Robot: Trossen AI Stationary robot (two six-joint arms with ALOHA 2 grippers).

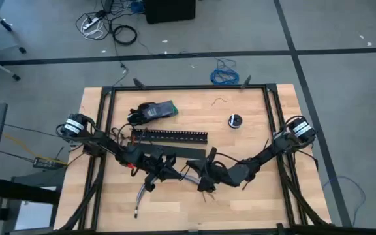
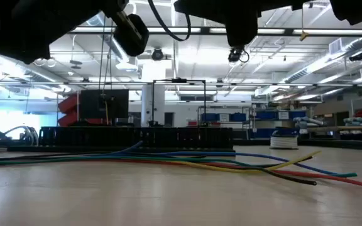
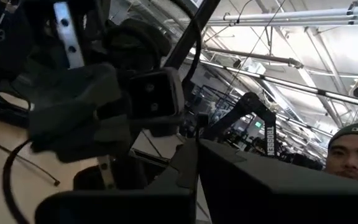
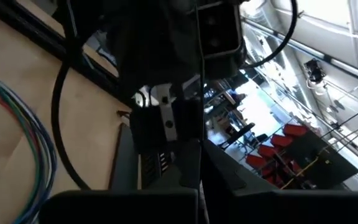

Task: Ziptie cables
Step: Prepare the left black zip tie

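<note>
Lying loose across the wooden table (image 1: 253,202), the cables (image 2: 187,160) sit untied near the centre of the high view, with both arms crowded over them.

Seen from the low view, the cables run as a flat spread of blue, green, red, yellow and black wires from the left edge toward the lower right, their ends splayed apart. A black slotted channel (image 1: 170,136) lies just above them in the high view. The left gripper (image 1: 164,166) and right gripper (image 1: 209,175) meet close together at centre frame over the bundle; whether either one's fingers are parted or holding anything cannot be told. A dark handheld tool (image 1: 152,111) rests at upper centre-left, and a small round spool (image 1: 234,121) sits to its right.
</note>
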